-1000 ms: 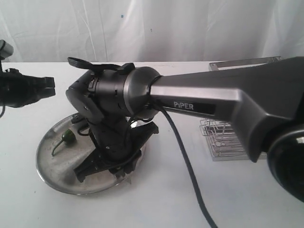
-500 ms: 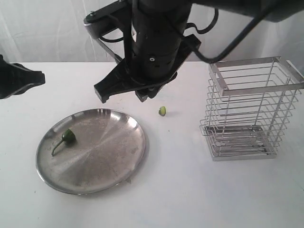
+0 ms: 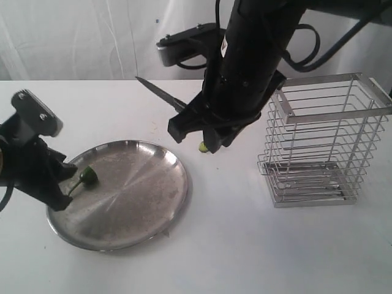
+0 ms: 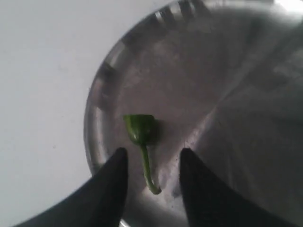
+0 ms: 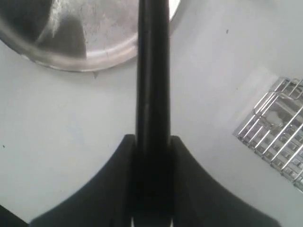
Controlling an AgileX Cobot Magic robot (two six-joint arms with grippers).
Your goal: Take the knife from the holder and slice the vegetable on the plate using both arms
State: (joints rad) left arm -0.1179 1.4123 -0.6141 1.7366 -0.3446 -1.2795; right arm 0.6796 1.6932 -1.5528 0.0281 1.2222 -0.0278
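Observation:
The round steel plate point(image 3: 131, 211) lies at the front left of the table. On its left part lies the vegetable point(image 3: 87, 176), a small green chili point(image 4: 139, 128) with a curved stem. My left gripper point(image 4: 154, 158) is open just over the plate's left rim, and the stem lies between its fingertips without touching them. My right gripper point(image 5: 153, 139) is shut on the black knife point(image 5: 153, 71). It holds the knife above the table behind the plate, and the blade point(image 3: 156, 92) points back and left. The wire holder point(image 3: 324, 141) stands on the right.
A small green cut piece point(image 3: 202, 146) lies on the white table between the plate and the holder. The right arm point(image 3: 245, 67) hangs large over the middle of the scene. A white curtain closes off the back.
The right arm rose off the plate and now holds the knife higher, behind it. The left gripper came down to the plate's left rim and opened around the chili's stem.

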